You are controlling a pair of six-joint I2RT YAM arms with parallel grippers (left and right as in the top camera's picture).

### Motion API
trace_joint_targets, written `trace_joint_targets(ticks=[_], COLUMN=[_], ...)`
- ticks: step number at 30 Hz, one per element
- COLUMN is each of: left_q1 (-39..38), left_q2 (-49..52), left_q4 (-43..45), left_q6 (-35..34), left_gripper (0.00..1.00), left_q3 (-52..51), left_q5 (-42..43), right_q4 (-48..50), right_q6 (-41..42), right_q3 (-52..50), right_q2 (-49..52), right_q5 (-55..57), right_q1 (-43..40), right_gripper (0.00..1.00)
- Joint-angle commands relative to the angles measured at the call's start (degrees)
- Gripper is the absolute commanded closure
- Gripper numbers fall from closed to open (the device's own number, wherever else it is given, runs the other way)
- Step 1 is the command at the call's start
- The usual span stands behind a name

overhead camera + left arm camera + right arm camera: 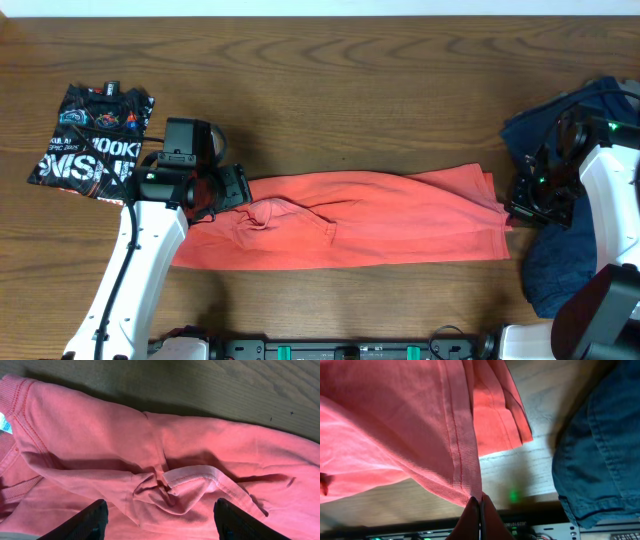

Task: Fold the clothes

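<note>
Red shirt [380, 215]: lies across the middle of the table [350, 90] as a long flat band, running from centre left to centre right of the overhead view. It is part folded, with stacked edges at its right end and a crumpled patch near its left end.

Navy garment [545, 275]: heaped at the right edge, just beside the red shirt's right end, cut off by the frame and partly covered by the right arm.

Black tee [90, 140]: folded at upper left, well apart from the rest.

Left gripper [161, 515]: fingers spread wide over the crumple and a turned-up sleeve hem [200, 474], holding nothing.

Right gripper [480, 510]: fingers closed together at the lower centre of its wrist view. They appear to pinch the very edge of the shirt's hem, though the contact itself is hard to see.

Risks:
- The right pinch looks shallow, so a pull along the shirt could strip the hem free.
- Closing the left fingers here could gather several bunched layers and set the wrinkle into the fold.
- Any sweep at the right end could catch the navy garment.

Not verifiable:
- No lettering shows on the shirt.
- The left arm hides the shirt's left end in the overhead view.
- The left finger bases are cut off at the bottom of the wrist view.
</note>
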Motion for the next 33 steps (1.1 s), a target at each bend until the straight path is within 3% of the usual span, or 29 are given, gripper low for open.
trace_joint_targets(ticks=[1, 7, 18, 28, 31, 33], left_q1=[0.2, 0.2, 0.2, 0.2, 0.2, 0.2], left_q2=[-0.5, -0.5, -0.5, -0.5, -0.5, -0.5], left_q4=[0.0, 0.2, 0.7, 0.8, 0.8, 0.7], left_q6=[-0.1, -0.1, -0.1, -0.1, -0.1, -0.1], left_gripper=[0.30, 0.30, 0.30, 0.30, 0.30, 0.29], left_q3=[0.6, 0.6, 0.6, 0.6, 0.6, 0.6], left_q5=[-0.3, -0.3, -0.3, -0.3, -0.3, -0.3], right_q4=[-0.7, 0.0, 15.1, 22.4, 23.1, 22.4], right_q6=[0.5, 2.6, 4.6, 5.5, 5.4, 5.9], right_q3=[0.3, -0.1, -6.8, -12.4, -13.7, -14.1], right_q2=[-0.4, -0.4, -0.2, 0.0, 0.0, 0.0], right_q5=[1.7, 4.5, 4.3, 4.3, 5.5, 8.8], right_q1=[0.5, 0.6, 2.0, 2.3, 2.3, 2.2], right_gripper=[0.99, 0.99, 0.99, 0.99, 0.96, 0.87])
